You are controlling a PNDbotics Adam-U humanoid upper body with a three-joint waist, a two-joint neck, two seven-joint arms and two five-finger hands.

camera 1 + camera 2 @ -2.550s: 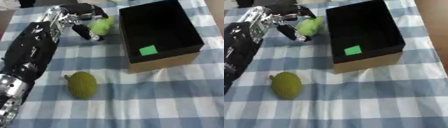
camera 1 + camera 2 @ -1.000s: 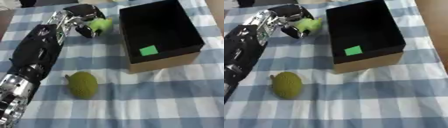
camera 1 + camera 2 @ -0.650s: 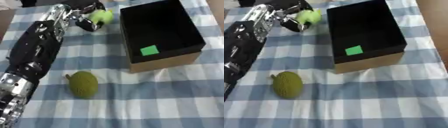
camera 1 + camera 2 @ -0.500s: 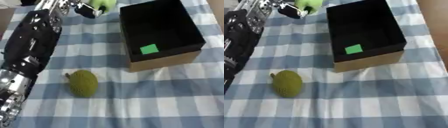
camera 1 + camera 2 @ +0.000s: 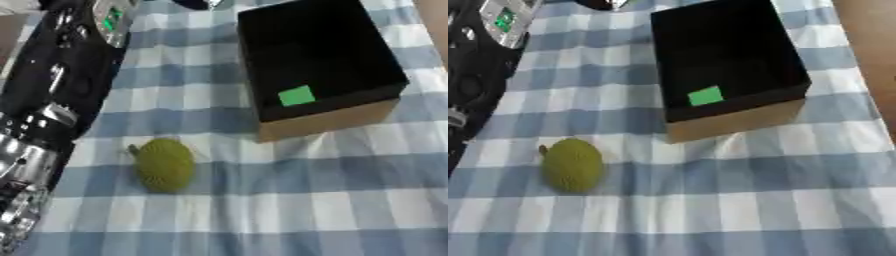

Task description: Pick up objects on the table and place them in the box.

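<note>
An open cardboard box (image 5: 328, 120) with a black inside and a green sticker (image 5: 297, 95) stands at the upper right of the checked cloth. A round, bumpy green fruit (image 5: 164, 164) with a short stem lies on the cloth to the lower left of the box, touched by nothing. My left arm (image 5: 61, 80) runs up the left side. Only a dark sliver of my left hand (image 5: 197, 4) shows at the top edge, left of the box. The light green thing it carried is out of view. My right hand is not in view.
The blue and white checked cloth (image 5: 306, 200) covers the table. In the right eye view, brown table top shows past the cloth's right edge. My left arm lies over the left part of the cloth.
My left hand, shut on a light green thing, rose from the cloth and went out past the top edge. The bumpy fruit and the box have not moved.
</note>
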